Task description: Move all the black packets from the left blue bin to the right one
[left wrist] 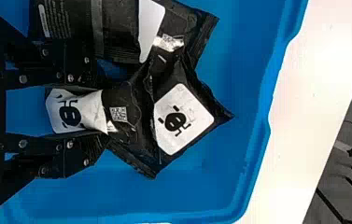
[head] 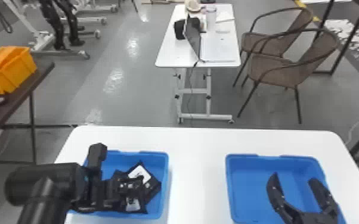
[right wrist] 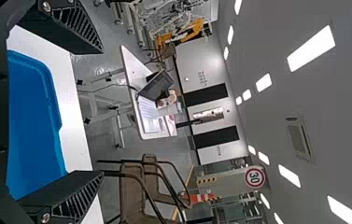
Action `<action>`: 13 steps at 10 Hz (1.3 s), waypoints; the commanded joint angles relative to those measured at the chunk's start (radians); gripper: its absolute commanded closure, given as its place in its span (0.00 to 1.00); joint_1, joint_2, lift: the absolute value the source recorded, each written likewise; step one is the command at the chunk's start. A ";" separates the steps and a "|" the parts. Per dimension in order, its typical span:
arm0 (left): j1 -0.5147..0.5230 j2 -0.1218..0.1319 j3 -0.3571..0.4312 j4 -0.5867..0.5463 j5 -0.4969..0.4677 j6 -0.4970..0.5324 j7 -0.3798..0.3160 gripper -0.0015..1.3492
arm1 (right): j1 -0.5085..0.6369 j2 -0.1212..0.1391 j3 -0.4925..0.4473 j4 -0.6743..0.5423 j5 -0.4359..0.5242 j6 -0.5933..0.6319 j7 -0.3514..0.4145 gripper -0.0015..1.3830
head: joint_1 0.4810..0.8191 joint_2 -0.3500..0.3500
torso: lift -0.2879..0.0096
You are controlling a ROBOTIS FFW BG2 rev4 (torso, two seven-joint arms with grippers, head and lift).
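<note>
The jaws of the left gripper [head: 134, 192] have closed on a black plastic packet with a white label [left wrist: 74, 113], its label creased between them, down inside the left bin. The jaws of the right gripper [head: 294, 177] stand wide apart over the right bin, with nothing between them.

From where I stand, the biggest thing is the white, round-cornered desk [head: 198, 166] carrying both bins. Beyond its far edge are a smaller white wheeled table [head: 170, 56] and, off to the right, two brown woven chairs [head: 286, 70].

The shallow blue plastic bin on the left [head: 164, 166] sits towards the desk's left edge; the matching blue bin on the right [head: 229, 178] sits towards the right edge, bare desk between them.

The other black packets lie heaped and overlapping in the left bin, spread over both halves. One [left wrist: 185, 116] shows a white label with a little black figure; beside it lies another with a ribbed dark band and small pale print [left wrist: 71, 28].
</note>
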 commanded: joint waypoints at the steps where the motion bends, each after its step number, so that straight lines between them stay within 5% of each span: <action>1: 0.033 -0.001 0.024 -0.070 0.003 0.000 -0.032 0.62 | 0.000 0.000 0.002 -0.002 -0.001 0.000 0.001 0.06 | 0.63 0.63 | 0.97; 4: 0.082 -0.027 0.088 -0.233 0.072 0.005 -0.064 0.62 | -0.003 -0.001 0.009 -0.003 -0.015 0.000 0.004 0.06 | 0.63 0.63 | 0.97; 7: 0.093 -0.033 0.094 -0.260 0.176 -0.027 -0.064 0.62 | -0.018 -0.008 0.020 -0.003 -0.024 0.000 0.018 0.06 | 0.63 0.59 | 0.97; 11: 0.042 -0.028 -0.007 -0.190 0.374 -0.371 -0.096 0.62 | -0.094 -0.071 0.058 -0.020 -0.126 0.190 0.150 0.06 | 0.63 0.55 | 0.97; 13: -0.027 -0.028 -0.087 -0.084 0.422 -0.467 -0.195 0.62 | -0.141 -0.080 0.058 -0.048 -0.105 0.262 0.208 0.06 | 0.63 0.52 | 0.97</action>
